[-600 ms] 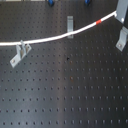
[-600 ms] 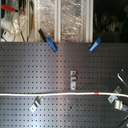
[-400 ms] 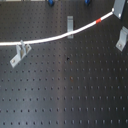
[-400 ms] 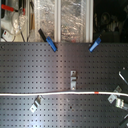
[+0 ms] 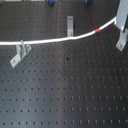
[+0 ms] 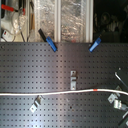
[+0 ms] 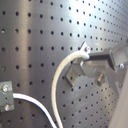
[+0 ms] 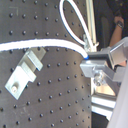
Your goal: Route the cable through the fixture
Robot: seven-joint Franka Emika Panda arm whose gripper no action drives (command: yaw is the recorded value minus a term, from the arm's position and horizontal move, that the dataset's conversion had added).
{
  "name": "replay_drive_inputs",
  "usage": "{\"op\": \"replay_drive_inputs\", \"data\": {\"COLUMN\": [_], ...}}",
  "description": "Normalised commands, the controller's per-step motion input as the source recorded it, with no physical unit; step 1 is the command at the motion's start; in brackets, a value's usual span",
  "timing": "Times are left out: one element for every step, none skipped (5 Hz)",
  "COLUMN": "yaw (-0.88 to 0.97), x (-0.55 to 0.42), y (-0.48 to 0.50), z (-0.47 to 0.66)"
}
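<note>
My gripper (image 7: 86, 55) is pinched shut on the cable (image 5: 60, 39) partway along — fingers (image 8: 100, 61) clamp it in both wrist views. In the first exterior view the cable runs from that view's left edge across the black perforated board (image 5: 70, 90), past the left bracket (image 5: 19, 52) and middle bracket (image 5: 70, 26), red band (image 5: 98, 31) near the first exterior view's right, just before the right bracket (image 5: 121, 40). Two blue clamps (image 6: 51, 44) sit at the board's far edge in the second exterior view.
</note>
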Motion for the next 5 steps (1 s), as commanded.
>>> {"op": "replay_drive_inputs", "data": {"yaw": [0.15,0.33,0.28,0.6,0.48], "x": [0.112,0.0,0.027,0.007,0.095], "y": [-0.13,0.0,0.184,0.188,0.046], "z": [0.28,0.13,0.04,0.0,0.12]}}
